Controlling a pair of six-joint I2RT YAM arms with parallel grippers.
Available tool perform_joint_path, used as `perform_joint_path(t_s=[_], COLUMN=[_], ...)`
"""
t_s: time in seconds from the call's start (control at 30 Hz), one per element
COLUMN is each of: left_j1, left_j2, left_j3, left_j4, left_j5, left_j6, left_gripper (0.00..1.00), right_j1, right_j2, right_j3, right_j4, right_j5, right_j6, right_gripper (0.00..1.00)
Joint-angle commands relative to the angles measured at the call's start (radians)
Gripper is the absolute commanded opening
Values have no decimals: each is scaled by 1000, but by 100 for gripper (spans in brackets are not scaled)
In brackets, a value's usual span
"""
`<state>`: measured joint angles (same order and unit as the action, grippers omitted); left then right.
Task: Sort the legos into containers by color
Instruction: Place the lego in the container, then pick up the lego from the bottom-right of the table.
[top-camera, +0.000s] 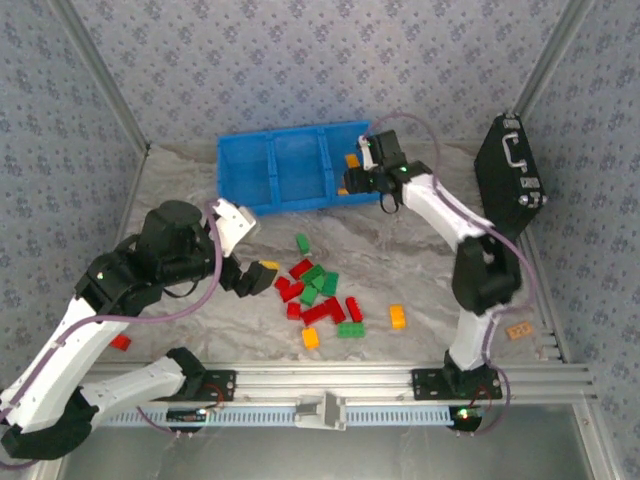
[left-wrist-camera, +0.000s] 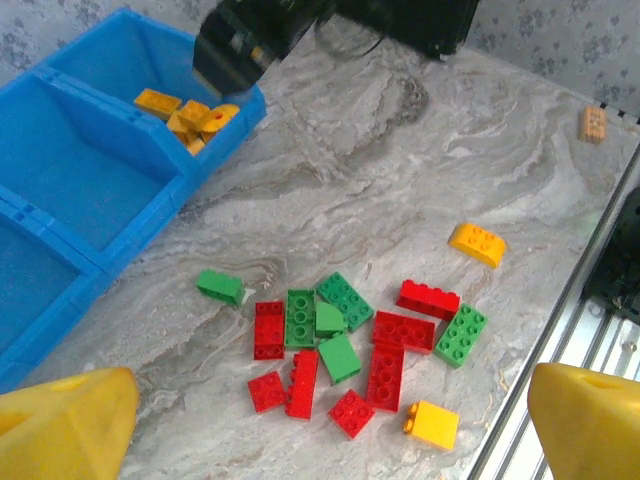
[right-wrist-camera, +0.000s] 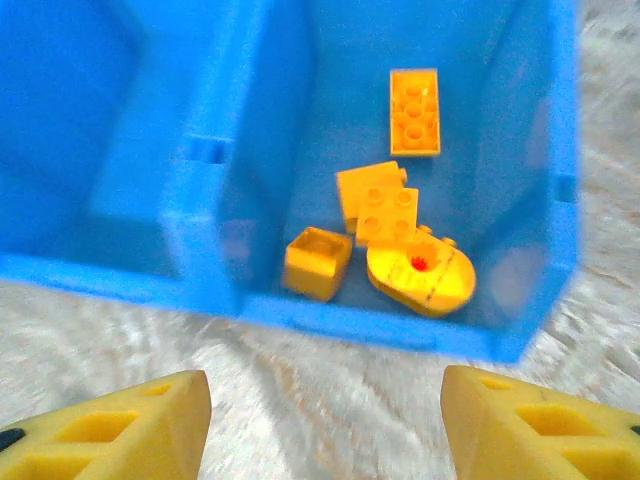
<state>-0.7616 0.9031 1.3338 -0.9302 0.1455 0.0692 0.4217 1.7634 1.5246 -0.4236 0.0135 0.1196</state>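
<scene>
Grey-blue flowered wallpaper (top-camera: 300, 60) closed the cell in on three sides, above a marbled grey-white counter (top-camera: 430, 260). At 12 o'clock on the counter lay the blue tray (top-camera: 245, 180) of three containers, and a black case (top-camera: 505, 175) leaned against the wall at 3 o'clock. The left gripper (left-wrist-camera: 325, 425) hung at 9 o'clock of the loose legos (top-camera: 318, 295), its jaws spread wide and empty. Those legos, mostly red and green with a few orange-yellow, lay scattered at the counter's centre. The right gripper (right-wrist-camera: 330, 425) hovered at the near rim of the right-hand container (right-wrist-camera: 520, 150), jaws spread with nothing between them. Several orange-yellow bricks (right-wrist-camera: 400, 240) lay inside that container. A lone tan brick (top-camera: 518, 330) sat at 4 o'clock.
</scene>
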Motion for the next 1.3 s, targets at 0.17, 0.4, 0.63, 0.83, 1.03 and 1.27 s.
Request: perform_joint_path(t_s=[0.17, 0.4, 0.63, 0.83, 1.03, 1.27], left_j1=[-8, -8, -8, -8, -8, -8], left_j2=[-21, -29, -122, -165, -181, -164], left_j3=[-33, -38, -101, -96, -107, -102], left_j4=[51, 59, 128, 119, 119, 119], left_j5=[40, 90, 91, 78, 71, 75], left_j6=[56, 69, 26, -4, -20, -20], left_gripper=[100, 100, 100, 100, 100, 100], right_j1=[132, 200, 293, 335, 366, 426], right_j2=[-469, -808, -812, -747, -749, -685], right_j3=[-424, -790, -929, -1028, -1058, -1029], right_j4=[-305, -403, -366, -253, -198, -182], right_j5=[187, 180, 205, 183, 192, 237], right_j6=[228, 596, 657, 668, 665, 636], right_gripper=[65, 64, 66, 69, 70, 69])
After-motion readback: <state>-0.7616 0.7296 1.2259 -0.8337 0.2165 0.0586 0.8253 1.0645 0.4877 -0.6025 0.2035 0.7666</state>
